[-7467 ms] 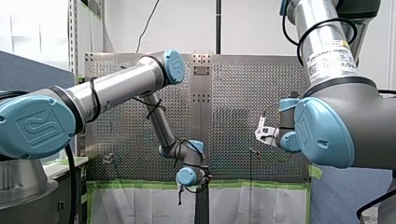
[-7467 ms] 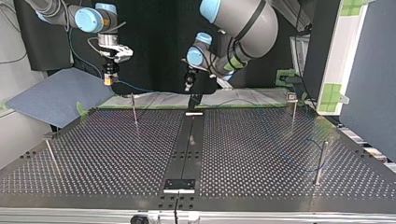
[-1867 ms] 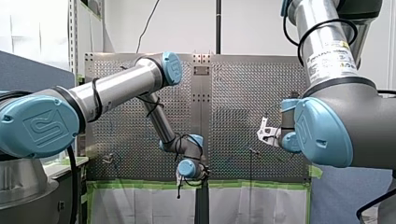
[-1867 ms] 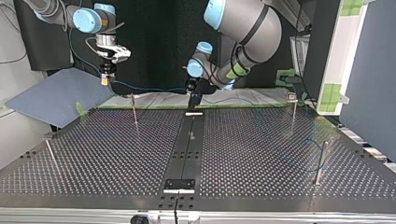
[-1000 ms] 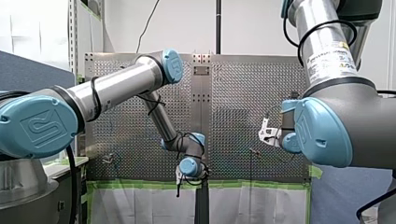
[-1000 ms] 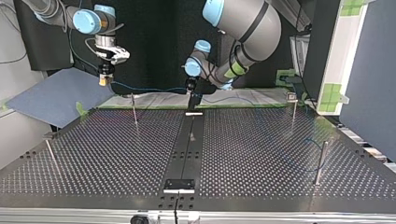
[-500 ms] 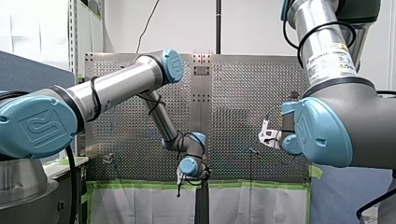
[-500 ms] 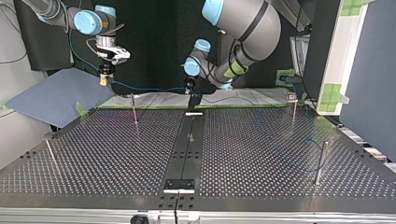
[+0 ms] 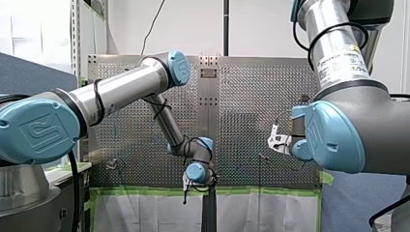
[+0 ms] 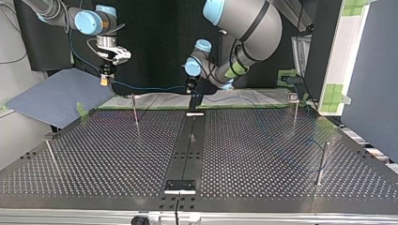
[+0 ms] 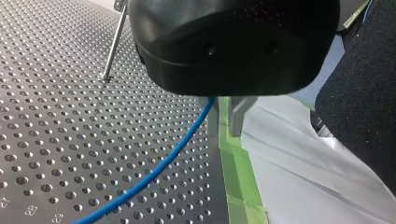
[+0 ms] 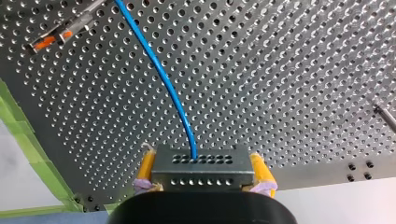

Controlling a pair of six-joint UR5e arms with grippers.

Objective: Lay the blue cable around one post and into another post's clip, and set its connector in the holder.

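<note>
My right tool (image 12: 201, 156) clamped the connector (image 12: 201, 169) near the worktop's (image 12: 280, 70) taped edge. The blue cable (image 12: 163, 74) ran to my left tool (image 11: 224, 133), its grip hidden by its housing (image 11: 233, 46): could not tell.

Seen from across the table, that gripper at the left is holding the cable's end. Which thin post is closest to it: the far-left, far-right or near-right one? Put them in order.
1. Far-left post, just beside my right gripper, at the table's far edge.
2. Far-right post, across along the same far edge.
3. Near-right post, farthest, at the view's right and nearer the camera.
</note>
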